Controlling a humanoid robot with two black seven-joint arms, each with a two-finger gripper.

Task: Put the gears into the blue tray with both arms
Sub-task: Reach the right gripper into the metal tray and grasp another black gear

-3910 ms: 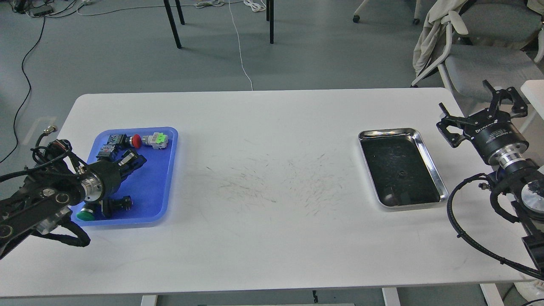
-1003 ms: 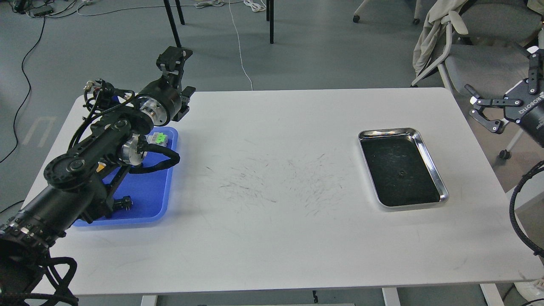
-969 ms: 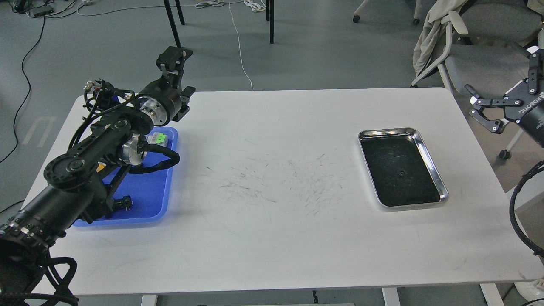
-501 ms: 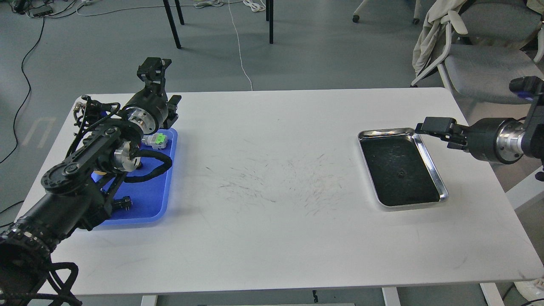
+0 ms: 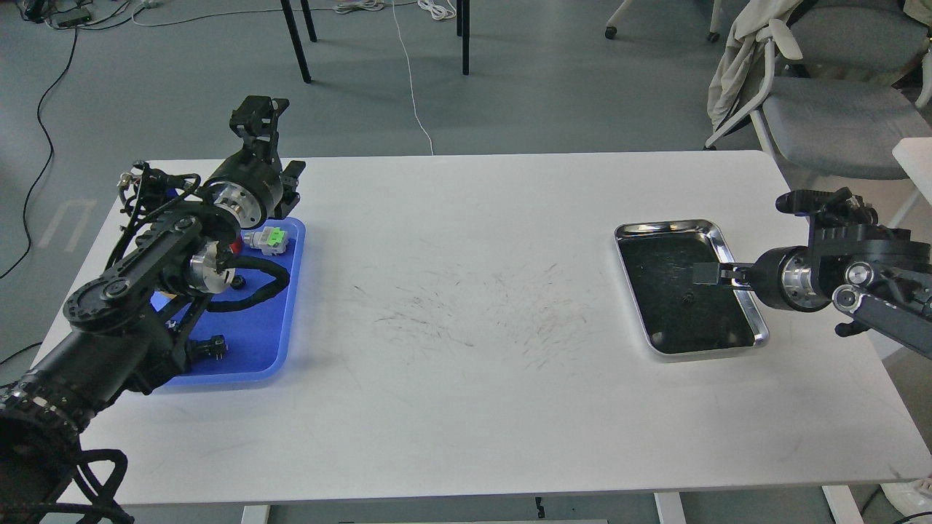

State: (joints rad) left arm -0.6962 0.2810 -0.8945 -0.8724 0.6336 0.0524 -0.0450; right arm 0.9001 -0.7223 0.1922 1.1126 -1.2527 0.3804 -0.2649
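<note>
White bench (image 5: 466,407), scuffed at centre. My left arm hides much of the blue tray (image 5: 269,342); left end effector (image 5: 266,145) raised past its far edge, fingers wide. Right end effector (image 5: 706,274) over the silver tray (image 5: 757,327), spread indiscernible. One gear (image 5: 687,297) lies there; the other unseen.

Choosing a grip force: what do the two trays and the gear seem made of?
The blue tray looks like moulded plastic: saturated colour, soft sheen, rounded rim. The silver tray looks like polished metal, its rim mirror-bright, its floor dark. The gear is small and black; whether metal or plastic is unclear.
</note>
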